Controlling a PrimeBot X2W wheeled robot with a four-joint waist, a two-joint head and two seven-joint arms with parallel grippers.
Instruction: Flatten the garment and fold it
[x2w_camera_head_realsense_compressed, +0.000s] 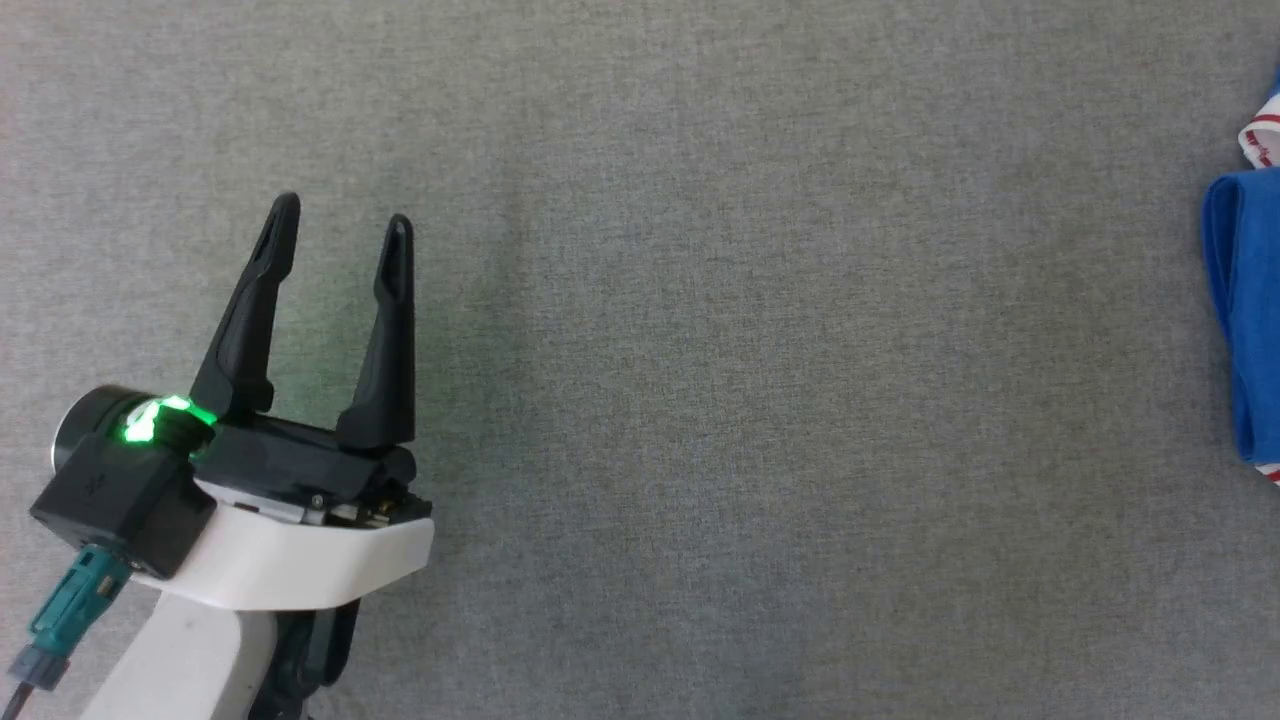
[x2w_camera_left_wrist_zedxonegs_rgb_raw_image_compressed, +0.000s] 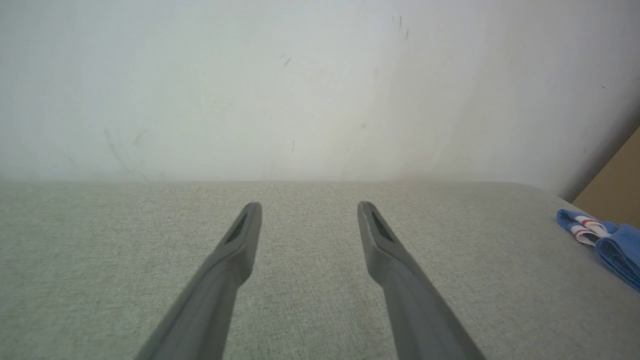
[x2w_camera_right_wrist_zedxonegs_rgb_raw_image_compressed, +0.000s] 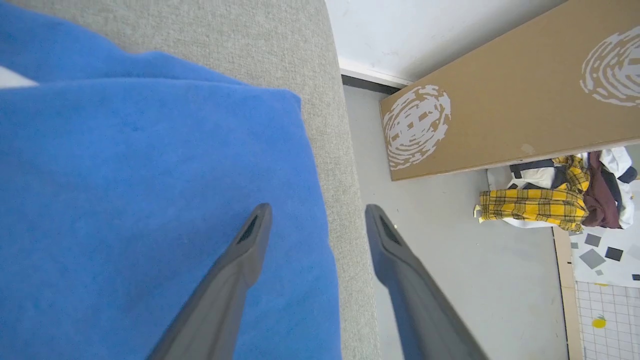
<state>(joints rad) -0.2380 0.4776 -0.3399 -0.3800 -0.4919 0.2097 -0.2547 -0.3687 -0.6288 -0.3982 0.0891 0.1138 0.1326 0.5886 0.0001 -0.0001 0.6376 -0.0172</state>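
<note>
Two claws, both spread and empty. The left claw (x2w_camera_head_realsense_compressed: 343, 211) hangs over bare tabletop (x2w_camera_head_realsense_compressed: 750, 350), well apart from the work, likely parked until needed. The right claw (x2w_camera_right_wrist_zedxonegs_rgb_raw_image_compressed: 318, 206) straddles the tabletop's edge with one finger over the garment (x2w_camera_right_wrist_zedxonegs_rgb_raw_image_compressed: 125, 200), probably lining up a grip on its border. One garment, bunched at the tabletop's right side.

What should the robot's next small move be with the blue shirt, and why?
Probably lower the right tool and close it on the garment's edge, ready to pull it inward. The garment lies doubled over at the gray surface's right edge, the right tool is open above it, and the left tool is open over bare surface, well away.
</note>
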